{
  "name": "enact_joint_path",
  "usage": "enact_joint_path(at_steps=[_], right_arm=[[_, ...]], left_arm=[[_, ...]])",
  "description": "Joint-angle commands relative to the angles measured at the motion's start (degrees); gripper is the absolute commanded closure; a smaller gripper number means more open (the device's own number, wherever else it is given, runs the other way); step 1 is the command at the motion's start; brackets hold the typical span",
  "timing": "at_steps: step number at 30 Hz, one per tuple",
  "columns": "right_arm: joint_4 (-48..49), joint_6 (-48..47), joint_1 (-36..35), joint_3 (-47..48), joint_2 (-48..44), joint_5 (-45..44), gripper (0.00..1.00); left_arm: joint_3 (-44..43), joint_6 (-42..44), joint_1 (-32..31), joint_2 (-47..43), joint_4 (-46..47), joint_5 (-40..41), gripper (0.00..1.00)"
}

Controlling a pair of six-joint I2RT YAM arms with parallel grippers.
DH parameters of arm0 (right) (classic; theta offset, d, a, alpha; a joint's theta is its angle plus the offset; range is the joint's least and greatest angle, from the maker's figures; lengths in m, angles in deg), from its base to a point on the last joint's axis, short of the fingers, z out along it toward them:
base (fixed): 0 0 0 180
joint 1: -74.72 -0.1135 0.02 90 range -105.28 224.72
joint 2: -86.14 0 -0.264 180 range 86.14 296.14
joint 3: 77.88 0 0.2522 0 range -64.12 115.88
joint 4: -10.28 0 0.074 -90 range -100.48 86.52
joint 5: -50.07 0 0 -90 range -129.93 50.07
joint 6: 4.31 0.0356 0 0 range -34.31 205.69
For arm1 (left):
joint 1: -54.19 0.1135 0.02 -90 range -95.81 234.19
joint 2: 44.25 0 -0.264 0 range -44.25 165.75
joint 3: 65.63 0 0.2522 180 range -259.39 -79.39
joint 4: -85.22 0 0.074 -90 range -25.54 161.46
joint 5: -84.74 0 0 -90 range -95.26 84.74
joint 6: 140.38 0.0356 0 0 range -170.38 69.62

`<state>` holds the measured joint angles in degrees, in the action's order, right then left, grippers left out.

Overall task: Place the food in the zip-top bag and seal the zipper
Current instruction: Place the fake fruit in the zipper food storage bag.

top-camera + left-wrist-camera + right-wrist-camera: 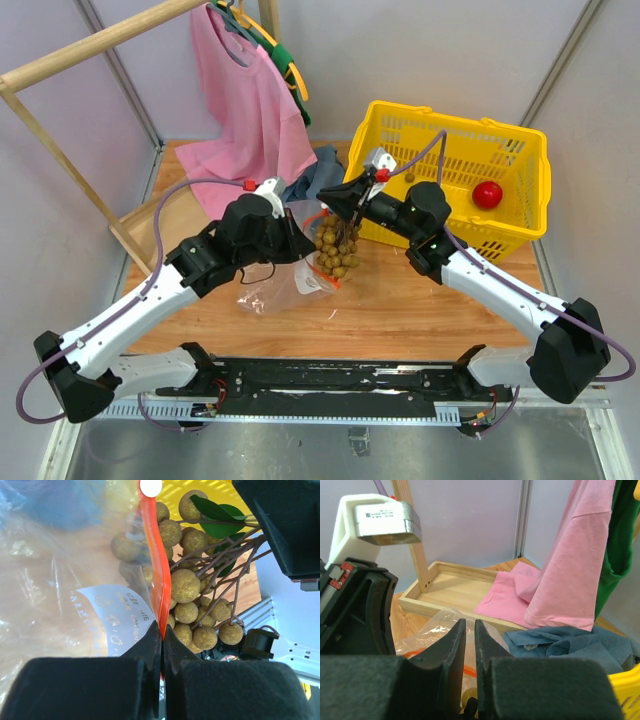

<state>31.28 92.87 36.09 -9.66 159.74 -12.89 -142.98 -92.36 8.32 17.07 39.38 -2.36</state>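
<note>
1. The left gripper [162, 629] is pinched tight on the zipper [152, 555] and holds up the mouth edge of the zip-top bag [275, 285].
2. The rest of the bag lies crumpled near the middle of the worktop [420, 300], and its white label [112, 617] shows through the film.
3. The right gripper [469, 630], its jaws narrow, grips the stem of the tan-yellow cluster [338, 250], which hangs at the bag's mouth.
4. Some balls show behind the clear film and others lie beside the strip; I cannot tell whether the cluster is inside.
5. The yellow basket [440, 128] stands at the worktop's far right corner, with the red round fruit [487, 194] on its floor near the right wall.
6. A blue cloth [315, 175] lies crumpled against the basket's left side, below a hanging pink shirt [245, 100].
</note>
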Motion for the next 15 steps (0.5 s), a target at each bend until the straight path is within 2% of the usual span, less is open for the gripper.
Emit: enact_joint_path(at_steps=[1,8,12,15], right_arm=[[4.91,3.67,-1.21,0.00,-1.52,0.81,0.99],[6.14,2.93,-1.79,-2.41,-5.24,-2.28,0.99],[2.95,-0.93,-1.72,-4.18,-7.87,-6.28,1.00],[2.02,-2.03,-1.73,-5.35,-8.67,-8.01,0.99]], left_arm=[[0.78,0.47,0.08,1.53,5.83,-4.70,1.00],[0.98,-0.26,-0.09,4.20,13.10,-8.12,1.00],[0.49,-0.73,-0.52,5.90,17.98,-9.86,1.00],[3.38,-2.25,-0.78,6.16,24.24,-12.34,1.00]])
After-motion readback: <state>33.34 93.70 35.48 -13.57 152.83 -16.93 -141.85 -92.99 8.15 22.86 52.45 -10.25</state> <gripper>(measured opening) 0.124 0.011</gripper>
